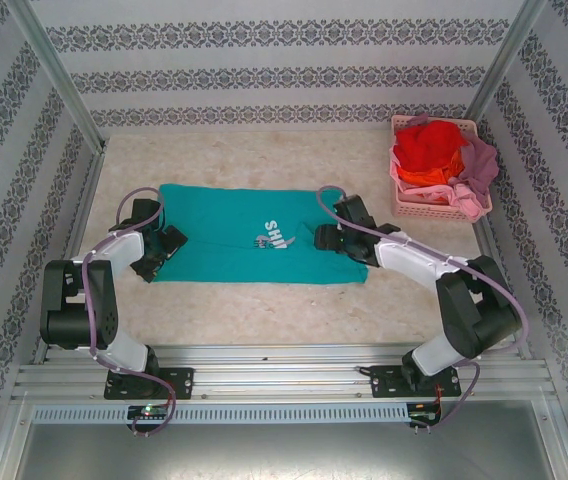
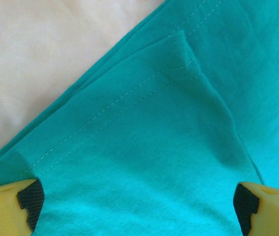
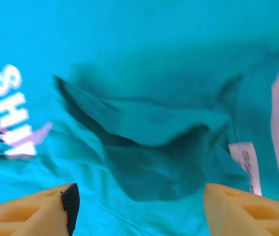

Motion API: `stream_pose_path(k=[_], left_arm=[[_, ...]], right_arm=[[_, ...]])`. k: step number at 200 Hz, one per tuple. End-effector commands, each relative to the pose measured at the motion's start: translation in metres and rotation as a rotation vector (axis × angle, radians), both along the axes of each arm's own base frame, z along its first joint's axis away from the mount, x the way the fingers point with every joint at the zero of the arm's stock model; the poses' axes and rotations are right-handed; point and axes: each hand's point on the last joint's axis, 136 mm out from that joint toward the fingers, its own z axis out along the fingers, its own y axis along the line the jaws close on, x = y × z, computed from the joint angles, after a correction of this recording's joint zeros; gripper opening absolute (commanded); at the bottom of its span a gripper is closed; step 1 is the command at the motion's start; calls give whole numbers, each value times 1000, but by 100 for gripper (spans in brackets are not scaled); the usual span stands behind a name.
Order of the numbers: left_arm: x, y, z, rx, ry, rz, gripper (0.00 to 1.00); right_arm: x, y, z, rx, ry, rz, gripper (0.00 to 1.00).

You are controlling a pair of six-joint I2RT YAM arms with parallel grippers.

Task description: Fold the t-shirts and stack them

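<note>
Teal t-shirt: soft, light, limp cloth, lies spread mid-frame; judged best pinched at its stitched hem. Left gripper and right gripper both spread wide, holding nothing.

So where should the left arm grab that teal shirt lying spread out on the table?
At the stitched hem on its left end, where a small pucker stands up. The teal t-shirt lies mostly flat elsewhere, so probably come down from above with the left gripper, jaws open, straddling that pucker.
</note>
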Motion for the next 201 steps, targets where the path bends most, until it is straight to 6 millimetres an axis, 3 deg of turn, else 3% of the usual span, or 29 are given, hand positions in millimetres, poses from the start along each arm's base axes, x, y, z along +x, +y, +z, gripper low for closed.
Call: stream_pose_path(k=[1, 30, 53, 90, 122, 146, 170, 201], left_arm=[[7, -8, -4, -14, -7, -34, 100], [10, -9, -2, -19, -11, -40, 100], [6, -9, -2, -12, -7, -39, 100], [1, -8, -4, -11, -3, -35, 100], [2, -9, -3, -12, -8, -36, 100], [8, -9, -2, -15, -18, -38, 100], [21, -13, 3, -15, -52, -64, 100], [37, -20, -5, -49, -50, -76, 100]], right_arm=[[0, 11, -12, 81, 37, -25, 66], [20, 27, -20, 107, 58, 5, 63], [47, 34, -14, 119, 34, 9, 63], [93, 31, -15, 125, 18, -2, 63], [119, 31, -7, 166, 0, 2, 64], [123, 25, 6, 152, -41, 3, 69], [112, 11, 18, 116, -96, -21, 71], [86, 8, -9, 125, -22, -15, 69]])
